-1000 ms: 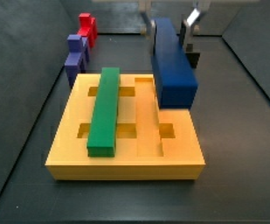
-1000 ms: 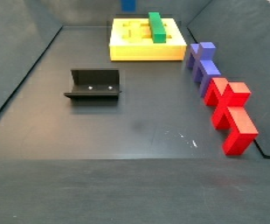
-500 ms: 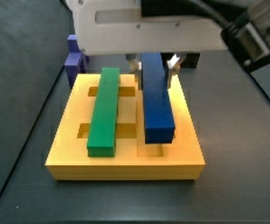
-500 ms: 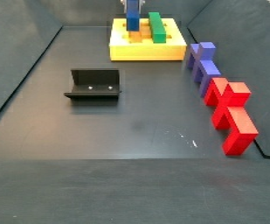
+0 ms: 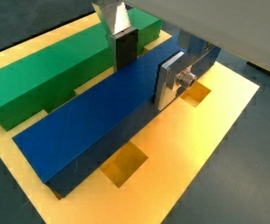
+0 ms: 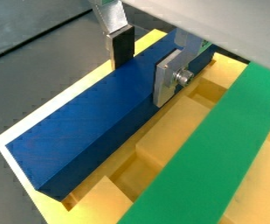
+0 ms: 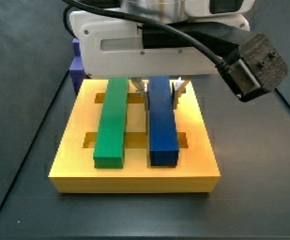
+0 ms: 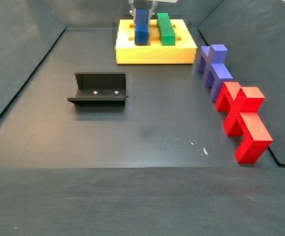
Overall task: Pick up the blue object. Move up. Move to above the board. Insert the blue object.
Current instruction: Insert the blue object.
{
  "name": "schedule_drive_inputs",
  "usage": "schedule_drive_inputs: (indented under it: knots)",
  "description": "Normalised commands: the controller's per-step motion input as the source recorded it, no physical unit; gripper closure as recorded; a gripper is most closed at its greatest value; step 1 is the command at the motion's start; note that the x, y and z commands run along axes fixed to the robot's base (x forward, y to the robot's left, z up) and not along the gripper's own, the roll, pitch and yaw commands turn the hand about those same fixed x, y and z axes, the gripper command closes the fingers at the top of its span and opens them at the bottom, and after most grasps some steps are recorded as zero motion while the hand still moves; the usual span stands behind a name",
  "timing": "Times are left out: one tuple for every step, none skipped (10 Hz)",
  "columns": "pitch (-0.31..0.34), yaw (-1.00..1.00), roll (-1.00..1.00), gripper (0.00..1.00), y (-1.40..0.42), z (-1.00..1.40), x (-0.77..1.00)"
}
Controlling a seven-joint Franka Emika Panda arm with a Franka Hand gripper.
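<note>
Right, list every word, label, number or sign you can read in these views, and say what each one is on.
None: no readable text shows in any view.
The blue object, held between the gripper fingers over the board, is plain.
The green bar, the fixture and the red and purple blocks carry no markings either.

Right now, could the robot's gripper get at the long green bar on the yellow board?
Probably not yet: the gripper is shut on the long blue bar. The green bar on the yellow board lies uncovered alongside.
</note>
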Motion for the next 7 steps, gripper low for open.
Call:
schedule_drive_inputs:
  knots:
    - [0.001, -0.02, 0.14, 1.0, -0.03, -0.25, 0.0]
    - [0.0, -0.12, 0.13, 1.0, -0.01, -0.29, 0.17]
    - [0.0, -0.05, 0.14, 1.0, 0.0, -0.38, 0.0]
    - [0.0, 0.0, 0.15, 1.0, -0.03, -0.35, -0.15]
    - [-0.019, 0.0, 0.16, 1.0, -0.09, -0.28, -0.44]
    - [-0.031, 0.0, 0.17, 1.0, -0.08, -0.22, -0.59]
    - [-0.029, 0.0, 0.14, 1.0, -0.06, -0.24, -0.35]
